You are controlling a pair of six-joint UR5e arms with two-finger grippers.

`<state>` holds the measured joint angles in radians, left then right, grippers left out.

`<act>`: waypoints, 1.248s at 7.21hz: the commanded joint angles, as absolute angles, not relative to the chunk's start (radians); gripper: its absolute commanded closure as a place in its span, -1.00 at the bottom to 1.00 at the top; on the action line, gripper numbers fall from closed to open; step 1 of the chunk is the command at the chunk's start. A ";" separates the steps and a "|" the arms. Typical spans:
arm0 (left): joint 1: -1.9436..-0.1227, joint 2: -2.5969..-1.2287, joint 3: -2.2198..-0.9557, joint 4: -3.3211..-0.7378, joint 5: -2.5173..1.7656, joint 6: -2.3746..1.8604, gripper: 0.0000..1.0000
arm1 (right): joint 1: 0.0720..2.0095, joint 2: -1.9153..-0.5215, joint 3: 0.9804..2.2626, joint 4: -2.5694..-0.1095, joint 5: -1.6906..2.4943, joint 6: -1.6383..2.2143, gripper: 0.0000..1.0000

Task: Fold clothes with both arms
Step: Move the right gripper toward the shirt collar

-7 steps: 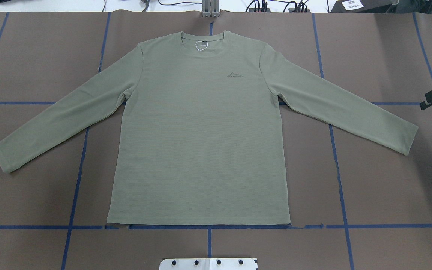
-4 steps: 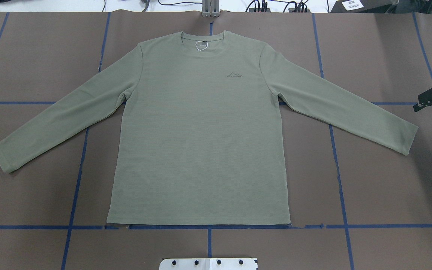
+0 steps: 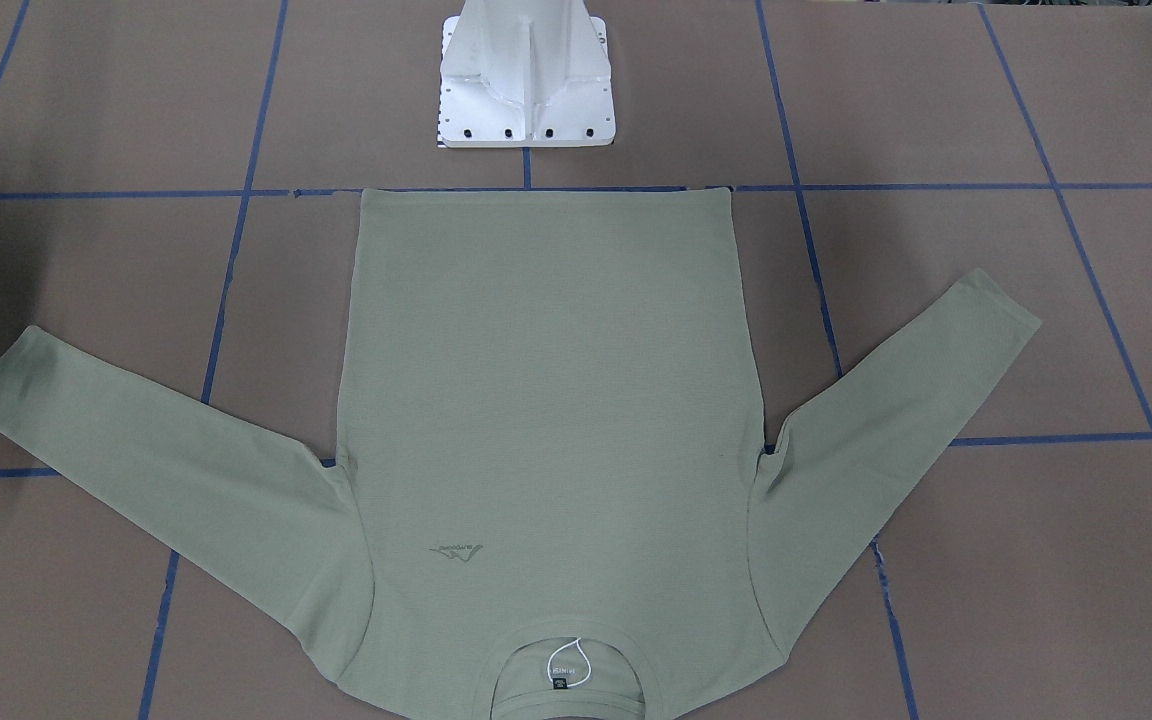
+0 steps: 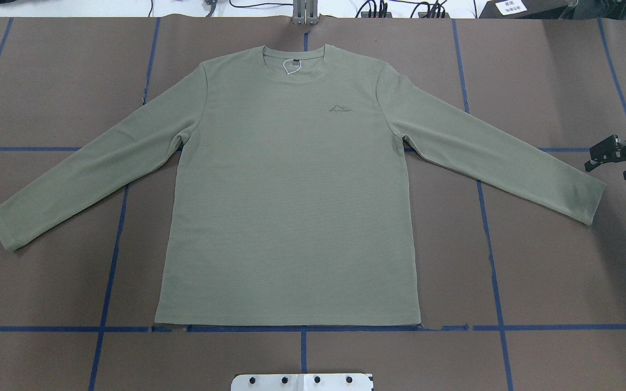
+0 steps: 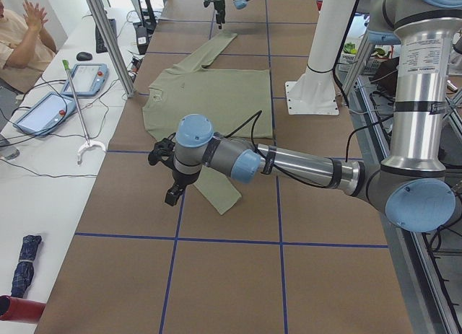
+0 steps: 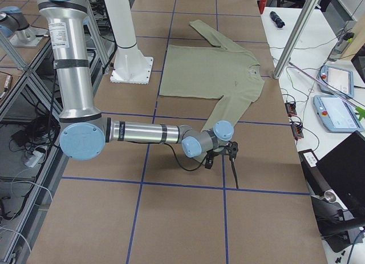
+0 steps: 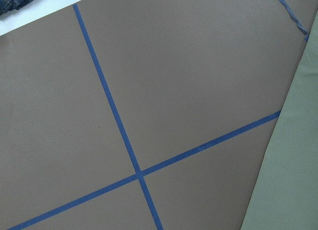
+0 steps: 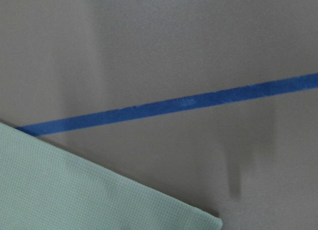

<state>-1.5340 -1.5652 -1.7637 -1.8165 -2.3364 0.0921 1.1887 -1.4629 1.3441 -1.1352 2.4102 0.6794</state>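
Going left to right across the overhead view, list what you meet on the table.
Sage-green shirt's sleeve at the view's left → neck label → chest logo → opposite sleeve → right hand, open, by the view's right edge.

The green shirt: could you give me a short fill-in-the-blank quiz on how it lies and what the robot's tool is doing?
The shirt lies flat with its chest logo facing ____.
Its collar points ____ from the robot's white base.
The right tool is near one sleeve's cuff, holding ____.
The tape lines on the table are coloured ____.
Missing words: up; away; nothing; blue.
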 commanded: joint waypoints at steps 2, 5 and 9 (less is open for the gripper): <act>-1.534 -1.565 -1.767 -1.816 -2.338 0.092 -1.00 | 1.180 -1.443 1.299 -1.135 2.410 0.683 -0.90; -1.534 -1.565 -1.767 -1.816 -2.335 0.094 -1.00 | 1.178 -1.443 1.284 -1.135 2.413 0.683 -0.33; -1.534 -1.565 -1.766 -1.816 -2.335 0.094 -1.00 | 1.175 -1.443 1.282 -1.135 2.413 0.683 -0.13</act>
<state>-1.5340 -1.5647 -1.7669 -1.8162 -2.3347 0.0934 1.1762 -1.4447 1.2831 -1.1351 2.4129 0.6820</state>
